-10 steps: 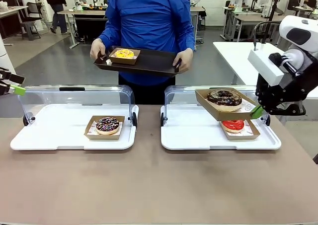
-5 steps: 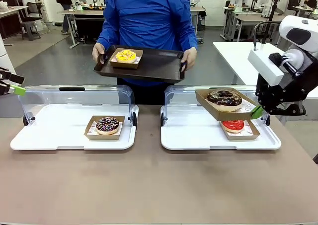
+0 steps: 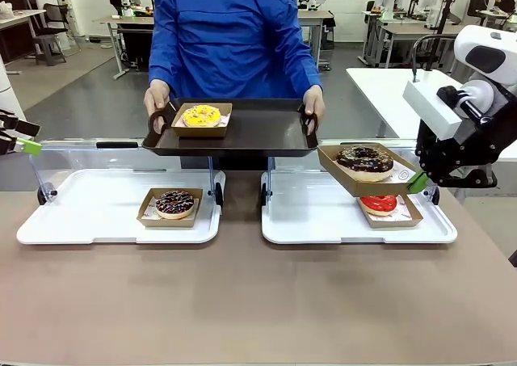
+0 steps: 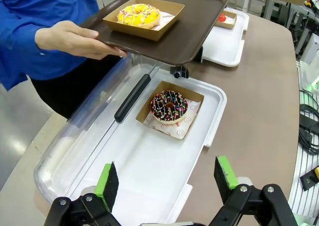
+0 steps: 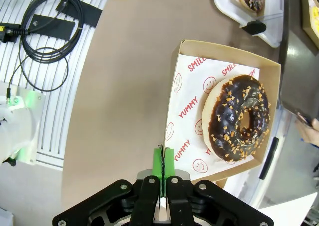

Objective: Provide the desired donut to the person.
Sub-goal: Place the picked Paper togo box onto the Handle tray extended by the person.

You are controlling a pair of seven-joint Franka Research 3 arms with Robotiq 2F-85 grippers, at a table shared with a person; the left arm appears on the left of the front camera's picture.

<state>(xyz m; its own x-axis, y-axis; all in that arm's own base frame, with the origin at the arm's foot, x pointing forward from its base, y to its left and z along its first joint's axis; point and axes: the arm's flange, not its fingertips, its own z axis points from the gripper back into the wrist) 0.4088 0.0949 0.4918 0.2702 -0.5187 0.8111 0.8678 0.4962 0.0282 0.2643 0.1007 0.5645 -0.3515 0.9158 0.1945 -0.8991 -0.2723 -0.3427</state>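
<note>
The person [image 3: 234, 35] in a blue top holds a dark serving tray [image 3: 258, 132] over the far edge of the table. On it sits a yellow-iced donut [image 3: 201, 115] in a cardboard tray. My right gripper [image 3: 418, 182] is shut on the rim of another cardboard tray [image 5: 189, 101] carrying a chocolate donut [image 3: 364, 159] with nut bits. It hangs tilted above the right white tray [image 3: 323, 220], just right of the person's tray. At the far left my left gripper [image 3: 20, 144] stands open with nothing between its fingers [image 4: 107, 186].
A red-iced donut [image 3: 379, 204] lies under the held one. A chocolate sprinkle donut [image 3: 174, 204] sits on the left white tray [image 3: 73, 216]. Both clear lids [image 3: 121, 152] are swung back. Cables [image 5: 45, 26] lie on a ribbed metal surface beside the table.
The person has stepped closer and brought the dark tray forward and down, over the open lids. Neither arm has moved.
</note>
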